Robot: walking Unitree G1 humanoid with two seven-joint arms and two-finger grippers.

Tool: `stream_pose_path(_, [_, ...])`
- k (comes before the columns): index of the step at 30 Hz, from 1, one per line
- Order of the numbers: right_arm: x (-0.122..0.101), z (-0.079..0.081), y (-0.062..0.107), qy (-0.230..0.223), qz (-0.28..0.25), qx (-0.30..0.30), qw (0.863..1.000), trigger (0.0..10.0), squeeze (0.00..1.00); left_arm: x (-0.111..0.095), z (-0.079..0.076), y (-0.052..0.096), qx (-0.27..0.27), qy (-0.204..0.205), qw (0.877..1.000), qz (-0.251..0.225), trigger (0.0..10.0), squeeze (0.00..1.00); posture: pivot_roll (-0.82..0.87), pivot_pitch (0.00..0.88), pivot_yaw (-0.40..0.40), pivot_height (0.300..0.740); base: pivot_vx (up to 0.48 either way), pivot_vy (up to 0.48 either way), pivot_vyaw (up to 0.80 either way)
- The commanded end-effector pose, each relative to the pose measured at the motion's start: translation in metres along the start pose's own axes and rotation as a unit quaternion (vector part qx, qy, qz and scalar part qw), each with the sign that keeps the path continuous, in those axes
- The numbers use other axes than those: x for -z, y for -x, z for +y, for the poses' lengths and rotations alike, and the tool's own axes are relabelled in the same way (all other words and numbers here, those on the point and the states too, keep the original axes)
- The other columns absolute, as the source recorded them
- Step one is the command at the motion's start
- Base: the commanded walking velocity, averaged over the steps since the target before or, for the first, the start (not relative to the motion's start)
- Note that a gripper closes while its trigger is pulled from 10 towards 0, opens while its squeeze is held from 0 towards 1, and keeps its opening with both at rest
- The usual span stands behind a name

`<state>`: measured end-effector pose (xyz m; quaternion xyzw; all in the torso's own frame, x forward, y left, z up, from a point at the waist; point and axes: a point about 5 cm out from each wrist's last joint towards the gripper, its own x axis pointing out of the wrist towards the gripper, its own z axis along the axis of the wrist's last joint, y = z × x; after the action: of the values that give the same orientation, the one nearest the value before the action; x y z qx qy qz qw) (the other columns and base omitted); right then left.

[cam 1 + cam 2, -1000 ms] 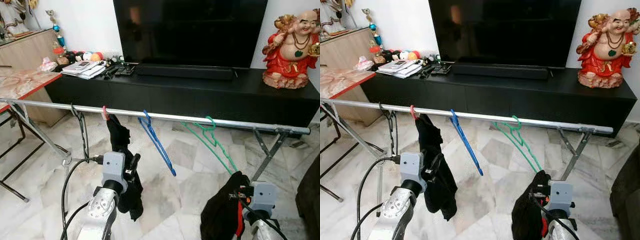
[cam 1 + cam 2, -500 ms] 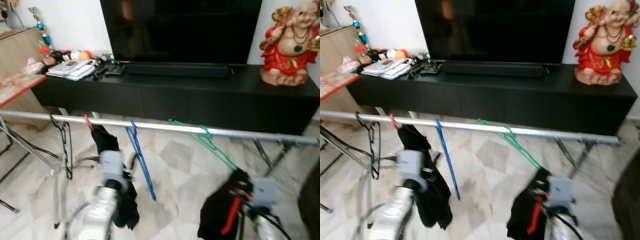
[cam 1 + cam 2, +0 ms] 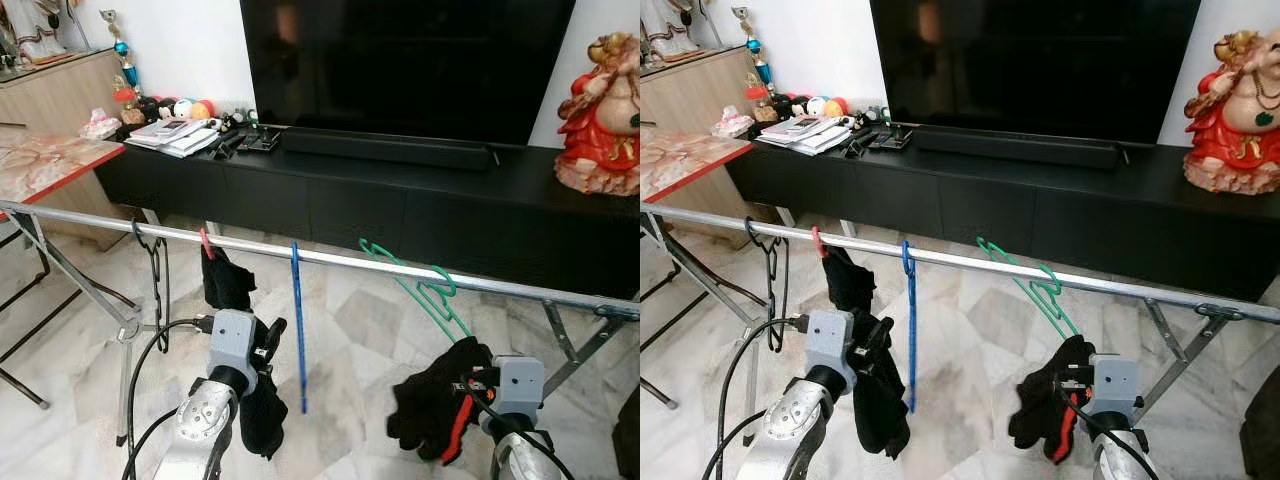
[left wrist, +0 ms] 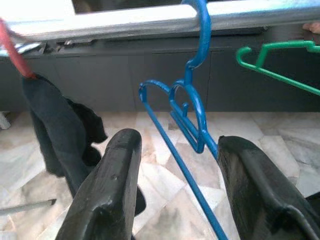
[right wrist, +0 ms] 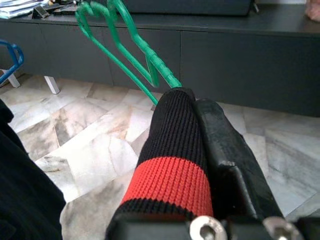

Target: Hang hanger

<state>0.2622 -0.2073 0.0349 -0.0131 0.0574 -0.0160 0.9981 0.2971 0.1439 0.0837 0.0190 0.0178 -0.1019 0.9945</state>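
A silver rail (image 3: 330, 258) runs across in front of me. On it hang a blue hanger (image 3: 298, 330), seen edge-on, and a green hanger (image 3: 415, 285) that slants down to the right. My left gripper (image 4: 179, 141) is open just below the rail, with the blue hanger (image 4: 192, 110) beyond the gap between its fingers. My right gripper (image 3: 470, 382) sits low on the right, shut on a black knitted garment with a red band (image 5: 172, 150). The green hanger's (image 5: 130, 45) lower end reaches that garment.
A black hanger (image 3: 155, 270) and a red hanger carrying a dark garment (image 3: 228, 282) hang further left on the rail. Behind stands a long black TV cabinet (image 3: 400, 200) with a TV, papers and a red figurine (image 3: 605, 120). A marble-topped table (image 3: 45, 160) is at the left.
The camera turned left and came slightly closer, and the earlier frames blurred. The blue hanger has swung from slanting to hanging straight, edge-on. The right gripper still holds the garment.
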Motion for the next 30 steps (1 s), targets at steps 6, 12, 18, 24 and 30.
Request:
stream_pose_path(6, [-0.006,0.000,-0.004,0.002,-0.014,-0.001,1.000,10.0,0.00,0.003,-0.006,-0.016,0.021,-0.011,0.999,0.046,10.0,0.71,0.07,0.000,0.039,0.740,0.000,0.000,0.00])
stream_pose_path(12, [-0.007,-0.001,-0.006,0.003,-0.014,-0.003,1.000,10.0,0.00,0.001,-0.015,-0.037,0.037,-0.002,0.996,0.079,10.0,1.00,0.06,0.000,0.030,0.740,0.000,0.000,0.00])
stream_pose_path(18, [-0.009,-0.001,-0.008,0.005,-0.016,-0.004,1.000,10.0,0.00,-0.006,-0.027,-0.054,0.059,0.002,0.994,0.095,10.0,1.00,0.04,0.000,0.030,0.740,0.000,0.000,0.00])
stream_pose_path(24, [-0.010,-0.004,-0.006,0.007,-0.019,-0.002,1.000,10.0,0.00,-0.015,-0.038,-0.068,0.062,-0.003,0.993,0.101,10.0,1.00,0.03,0.000,0.030,0.740,0.000,0.000,0.00])
stream_pose_path(30, [-0.010,-0.004,-0.006,0.012,-0.017,-0.006,1.000,10.0,0.00,-0.021,-0.053,-0.080,0.040,-0.015,0.993,0.114,10.0,0.00,0.02,0.000,0.023,0.740,0.000,0.000,0.00])
